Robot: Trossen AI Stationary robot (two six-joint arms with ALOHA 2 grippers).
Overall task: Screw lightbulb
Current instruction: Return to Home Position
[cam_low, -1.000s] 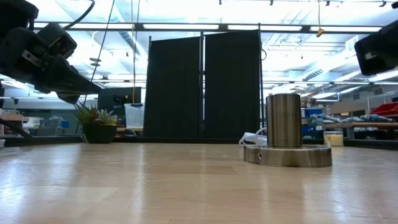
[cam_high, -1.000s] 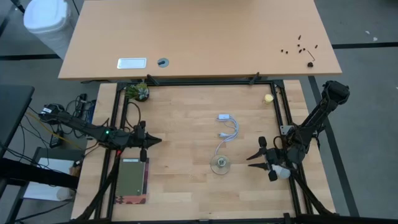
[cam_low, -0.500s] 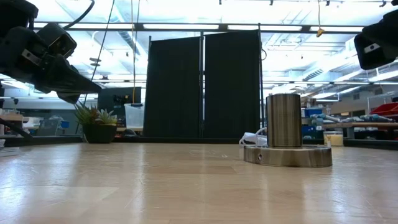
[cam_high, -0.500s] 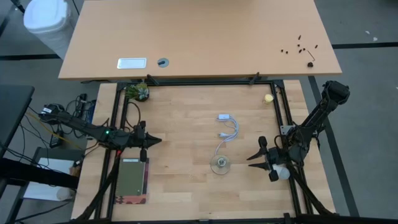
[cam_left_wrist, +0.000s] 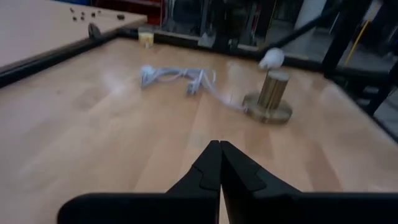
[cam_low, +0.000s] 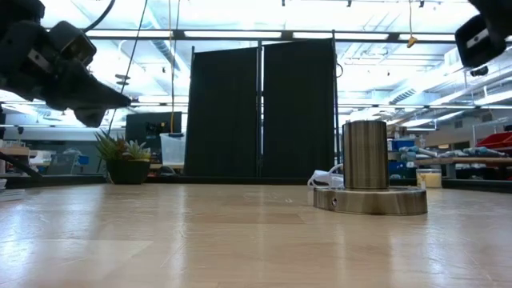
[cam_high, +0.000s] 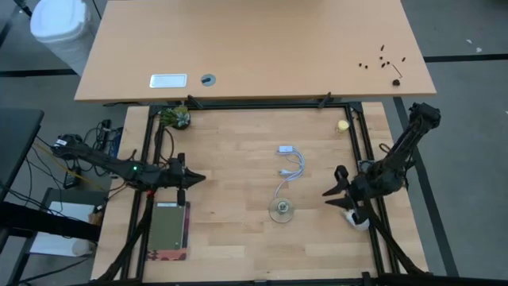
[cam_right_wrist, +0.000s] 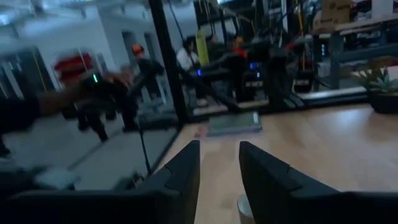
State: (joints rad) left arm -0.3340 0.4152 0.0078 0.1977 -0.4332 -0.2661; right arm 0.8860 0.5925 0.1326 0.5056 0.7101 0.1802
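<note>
On the table [cam_high: 238,151], far right, the lightbulb [cam_high: 359,220]: I see it lying just beside the right arm's wrist, partly covered by it, behind the fingers. It is well apart from the lamp socket [cam_high: 282,210] and not screwed in.
Right gripper [cam_right_wrist: 219,148]: above the table, pointing across toward the socket, jaws mostly closed with nothing between them.
Left gripper [cam_left_wrist: 219,146]: waiting raised at the left side, jaws pressed together on nothing.
Socket: upright metal cylinder on a round base, mouth empty, its white cord [cam_high: 290,170] trailing toward the back.
How the bulb will handle: I judge it light, smooth and breakable. The frosted globe would slip under a hard pinch and roll if nudged.
Where I would take it: across the widest part of the globe, pads on opposite sides, with the screw base left free and pointing down.
What I would watch: squeeze only enough to turn it. A tilted base would cross the threads, so I would line it up over the socket before lowering.
</note>
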